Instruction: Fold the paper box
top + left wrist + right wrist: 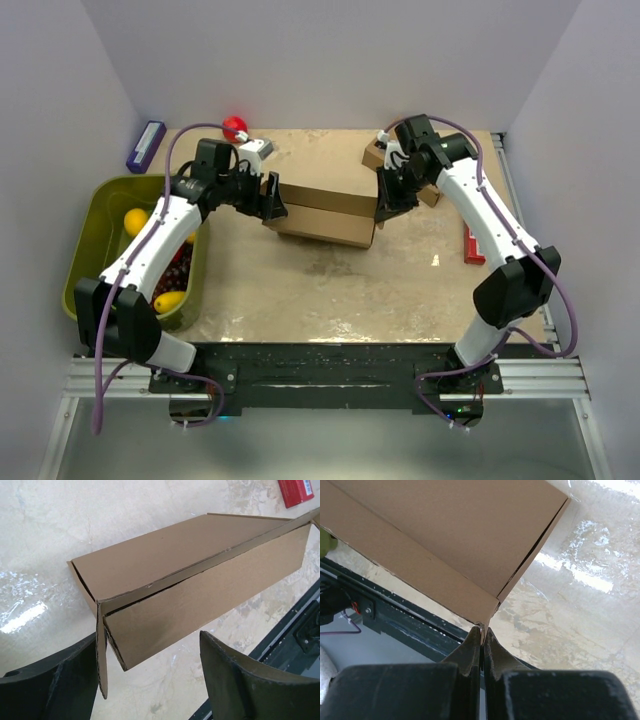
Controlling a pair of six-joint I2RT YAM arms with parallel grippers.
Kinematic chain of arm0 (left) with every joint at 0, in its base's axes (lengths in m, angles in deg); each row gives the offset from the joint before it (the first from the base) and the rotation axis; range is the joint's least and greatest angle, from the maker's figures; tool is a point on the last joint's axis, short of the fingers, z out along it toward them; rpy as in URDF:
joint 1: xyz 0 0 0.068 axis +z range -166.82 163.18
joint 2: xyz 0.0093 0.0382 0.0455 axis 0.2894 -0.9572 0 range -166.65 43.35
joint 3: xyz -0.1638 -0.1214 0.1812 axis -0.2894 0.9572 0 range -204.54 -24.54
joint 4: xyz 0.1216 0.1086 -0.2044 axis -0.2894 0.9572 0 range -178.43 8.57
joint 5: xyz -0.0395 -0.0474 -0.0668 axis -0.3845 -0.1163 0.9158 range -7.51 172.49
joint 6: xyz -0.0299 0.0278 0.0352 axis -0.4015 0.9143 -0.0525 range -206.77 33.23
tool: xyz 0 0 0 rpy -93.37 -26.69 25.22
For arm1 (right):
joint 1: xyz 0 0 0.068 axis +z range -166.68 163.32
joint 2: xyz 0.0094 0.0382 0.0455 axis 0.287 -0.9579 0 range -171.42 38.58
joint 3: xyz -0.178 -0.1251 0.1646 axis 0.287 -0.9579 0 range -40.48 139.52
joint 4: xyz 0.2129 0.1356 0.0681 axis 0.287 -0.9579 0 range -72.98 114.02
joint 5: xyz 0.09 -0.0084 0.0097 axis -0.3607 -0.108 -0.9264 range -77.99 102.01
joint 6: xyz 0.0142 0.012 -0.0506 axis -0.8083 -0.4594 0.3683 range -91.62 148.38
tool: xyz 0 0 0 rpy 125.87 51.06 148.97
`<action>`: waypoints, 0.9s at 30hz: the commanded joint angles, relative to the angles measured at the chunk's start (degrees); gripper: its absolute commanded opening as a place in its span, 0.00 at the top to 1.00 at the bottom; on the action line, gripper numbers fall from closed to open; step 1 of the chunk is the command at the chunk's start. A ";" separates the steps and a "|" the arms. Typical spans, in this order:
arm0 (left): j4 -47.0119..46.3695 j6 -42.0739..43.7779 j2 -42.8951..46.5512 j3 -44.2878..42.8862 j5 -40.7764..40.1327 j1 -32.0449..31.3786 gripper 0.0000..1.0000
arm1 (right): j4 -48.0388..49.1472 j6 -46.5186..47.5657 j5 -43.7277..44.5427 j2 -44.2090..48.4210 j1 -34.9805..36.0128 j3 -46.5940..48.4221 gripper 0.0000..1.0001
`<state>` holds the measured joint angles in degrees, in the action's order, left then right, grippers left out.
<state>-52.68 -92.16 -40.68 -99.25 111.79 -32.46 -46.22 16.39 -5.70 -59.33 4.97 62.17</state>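
The paper box (325, 212) is a shallow brown cardboard carton held up above mid-table by my right gripper, between both grippers. My left gripper (272, 200) is open at the box's left end. In the left wrist view the box (200, 570) has its lid slightly ajar, and a side flap (102, 655) sticks out beside my left finger (55, 685); my left gripper (150, 680) holds nothing. My right gripper (385, 205) is at the box's right end. In the right wrist view it (482, 632) is shut on a thin cardboard edge at the corner of the box (455, 535).
A green bin (95, 215) with fruit stands at the left. A purple box (146, 144) and a red ball (234, 126) lie at the back left. A second brown carton (373, 153) sits behind my right arm. A red packet (474, 245) lies at the right.
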 commanded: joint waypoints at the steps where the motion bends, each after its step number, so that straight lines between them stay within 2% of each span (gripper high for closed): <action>1: -2.44 -0.33 -1.05 0.54 -1.69 -0.36 0.22 | 2.74 -0.67 -4.52 -0.79 0.15 2.29 1.00; 14: -7.35 -0.59 1.24 2.47 -10.92 -0.36 0.22 | 3.70 -0.67 -4.43 -2.46 -0.90 3.78 1.00; 18: -8.67 -0.76 1.15 3.00 -11.11 -0.36 0.23 | 3.88 -0.67 -4.78 -3.69 -1.17 4.75 1.00; 24: -10.70 -1.20 -2.01 3.44 -10.05 -0.27 0.30 | 4.67 -0.58 -4.87 -4.48 -1.35 4.93 1.00; 27: -12.10 -1.38 -3.07 3.61 -9.35 -0.27 0.35 | 5.28 -0.93 -4.70 -4.75 -1.43 5.10 0.93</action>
<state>-60.77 -92.35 -42.14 -96.00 101.49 -32.64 -42.19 16.37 -8.70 -63.31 3.55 65.56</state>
